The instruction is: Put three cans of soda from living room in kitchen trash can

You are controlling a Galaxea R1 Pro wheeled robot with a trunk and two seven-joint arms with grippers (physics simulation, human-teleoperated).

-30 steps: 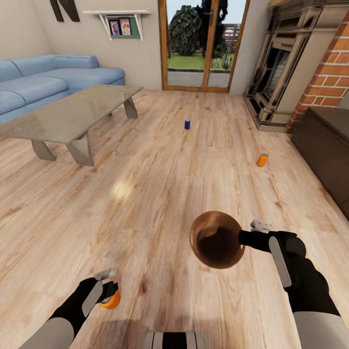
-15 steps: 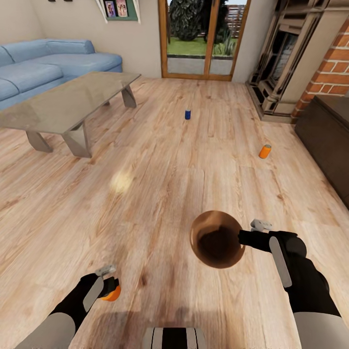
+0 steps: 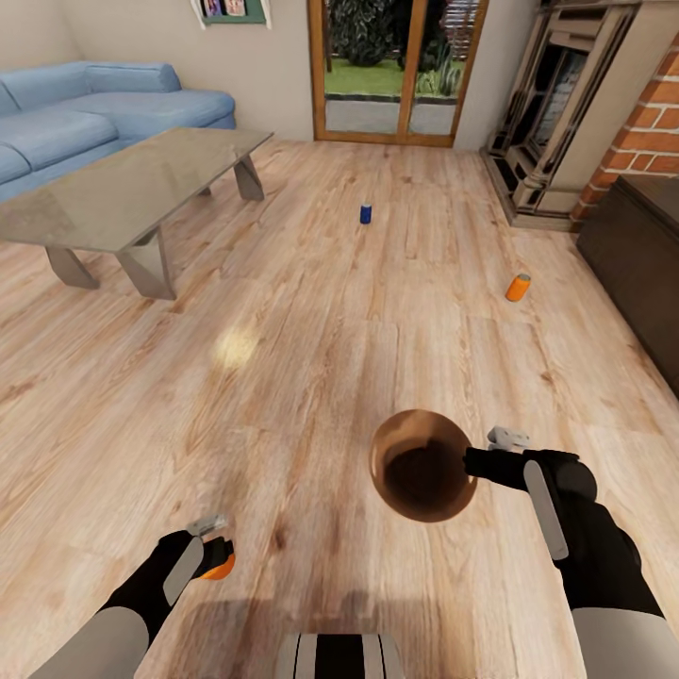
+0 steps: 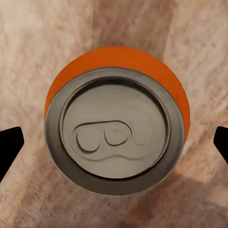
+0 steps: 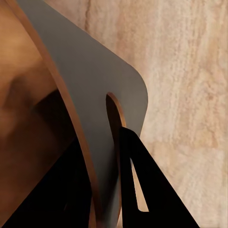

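- Gripping the trash can (image 3: 422,465) by its rim, the right gripper (image 3: 476,462) extends at lower right.
- Left gripper (image 3: 215,556), lower left, straddles an orange can (image 4: 116,118); wrist view shows fingertips apart from it.

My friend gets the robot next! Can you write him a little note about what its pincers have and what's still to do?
Left pincer: around an orange can down by the floor; in the left wrist view the fingertips sit apart from the can's sides, so whether it grips is unclear.
Right pincer: clamped on the trash can by its rim, fingers through the handle slot.
Other cans: the blue can stands on the wood floor past the coffee table; a second orange can is on the floor near the dark cabinet.
Done: bin picked up; it looks empty.
Left: put all three cans in, take the bin to the kitchen.
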